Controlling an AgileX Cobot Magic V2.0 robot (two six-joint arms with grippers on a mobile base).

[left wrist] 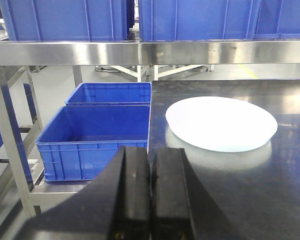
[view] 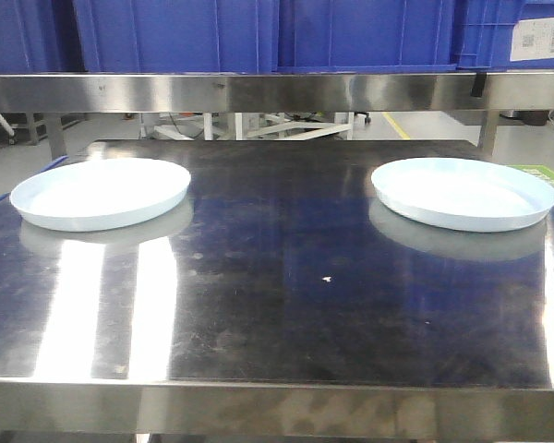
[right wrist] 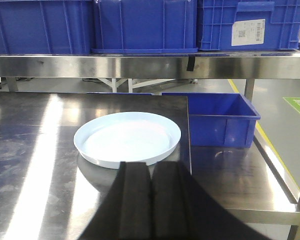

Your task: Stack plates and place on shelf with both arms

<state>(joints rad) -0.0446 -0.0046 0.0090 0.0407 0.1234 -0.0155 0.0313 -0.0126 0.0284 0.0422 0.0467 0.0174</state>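
The left claw [left wrist: 151, 152] sits low over the near edge of the desk [left wrist: 270, 200]. Its two fingers are pressed together with only a thin seam between them, and they hold nothing. The left plate [left wrist: 221, 123] lies flat on the desk ahead of this claw and off to its right, apart from the fingertips. To the claw's left, past the desk edge, two open blue bins [left wrist: 97, 132] stand lower down, one behind the other.

The right claw [right wrist: 151, 167] is likewise closed tight and empty. The right plate [right wrist: 127, 136] lies straight ahead of it, slightly to its left. The plate's near rim meets the fingertips in the wrist view, but they do not touch. Another open blue bin [right wrist: 217, 120] sits ahead and to this claw's right, on a lower level.

From the front, the two plates lie well apart, each alone on the steel.

Above and beyond both claws runs a steel shelf [view: 277, 92] loaded with blue crates [view: 175, 32]. One crate, up and to the right of the right claw, carries a white label [right wrist: 249, 31] with a QR code and a barcode. Its print is too small to read.
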